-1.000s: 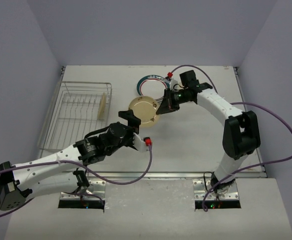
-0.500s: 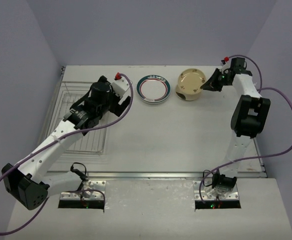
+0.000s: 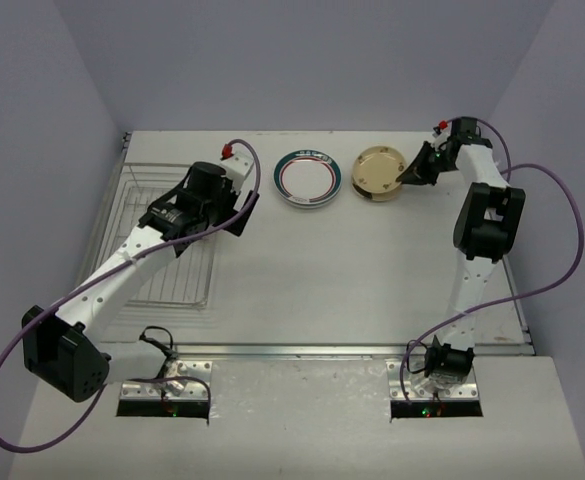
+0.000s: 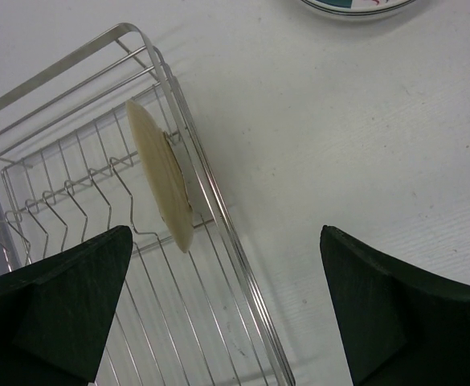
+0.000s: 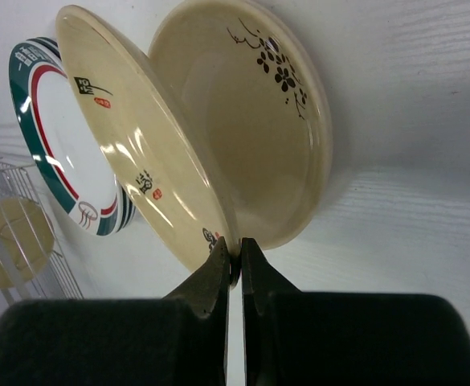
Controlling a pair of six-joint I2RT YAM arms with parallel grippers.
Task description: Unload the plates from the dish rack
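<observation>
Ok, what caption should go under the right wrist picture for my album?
The right end effector pinches a tan plate by its rim, tilted over a flowered plate, beside a teal-rimmed plate.

White arms (image 3: 112, 280), purple cables (image 3: 582, 235), black fingers (image 4: 50, 305)

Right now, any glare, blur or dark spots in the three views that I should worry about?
Top external: soft, even light, sharp, with only faint shadows. Left wrist: the racked plate and the dish rack are crisp, but the left end effector shows only as dark, featureless shapes. Right wrist: there are bright glare streaks on the held plate, and the right end effector is nearly black.
</observation>
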